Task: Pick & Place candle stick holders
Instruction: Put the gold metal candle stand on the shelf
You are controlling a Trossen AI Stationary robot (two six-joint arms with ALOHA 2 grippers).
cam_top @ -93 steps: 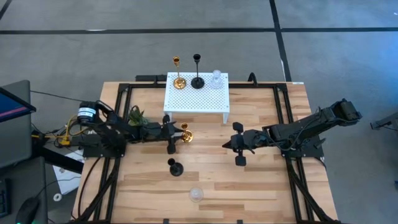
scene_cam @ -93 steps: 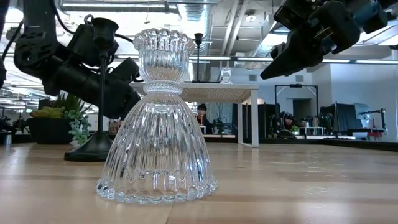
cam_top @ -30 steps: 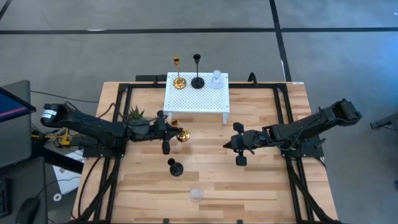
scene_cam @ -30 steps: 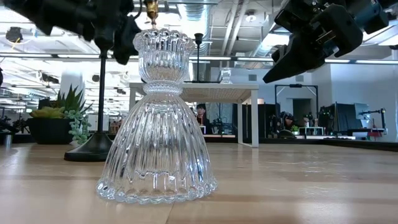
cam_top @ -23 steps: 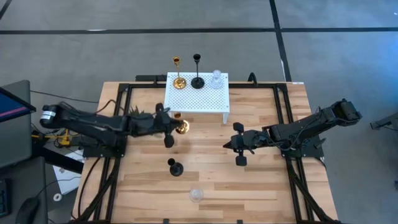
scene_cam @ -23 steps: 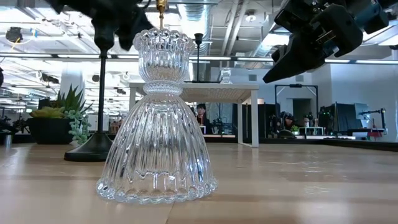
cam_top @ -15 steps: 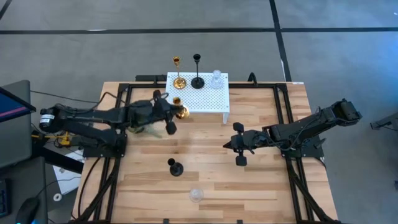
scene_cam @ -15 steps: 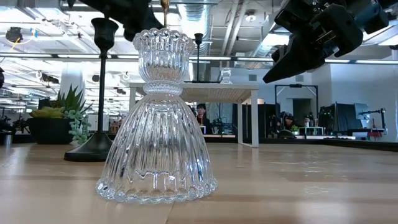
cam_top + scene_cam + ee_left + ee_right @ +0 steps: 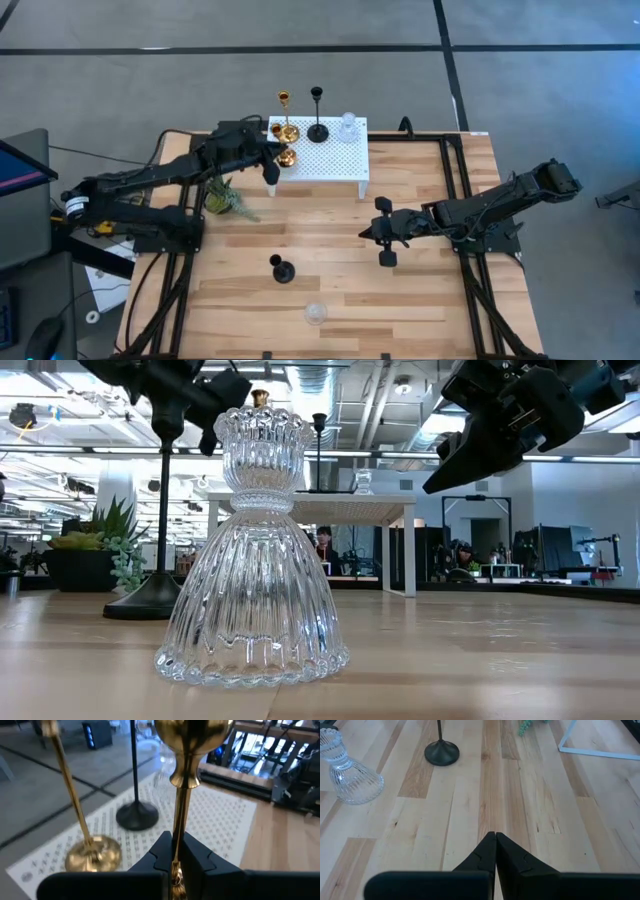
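Note:
My left gripper (image 9: 273, 163) is shut on a gold candle stick holder (image 9: 286, 157) at the near left corner of the white perforated stand (image 9: 340, 160). On that stand rest another gold holder (image 9: 92, 852), a black one (image 9: 136, 815) and a clear glass one (image 9: 347, 127), each on its round base. A second black holder (image 9: 283, 270) and a second clear glass holder (image 9: 255, 550) stand on the wooden table nearer the front. My right gripper (image 9: 495, 840) hangs shut over the table's right middle, touching nothing. My left gripper pinches the gold holder's thin stem (image 9: 176, 851), low down, between its two fingers. The fingers come about level from the table's left and lie across the stem. The holder stands upright with its cup (image 9: 192, 735) on top; the fingers hide its base in the wrist view.
A small green plant (image 9: 225, 195) sits on the table left of the stand, under my left arm. Black frame rails (image 9: 180, 290) run along the table's sides. Bare wood lies between the stand and the two holders near the front.
My left gripper has swung up and toward the far edge, from beside the plant to the stand's near left corner, carrying the gold holder upright with it. The plant now shows uncovered.

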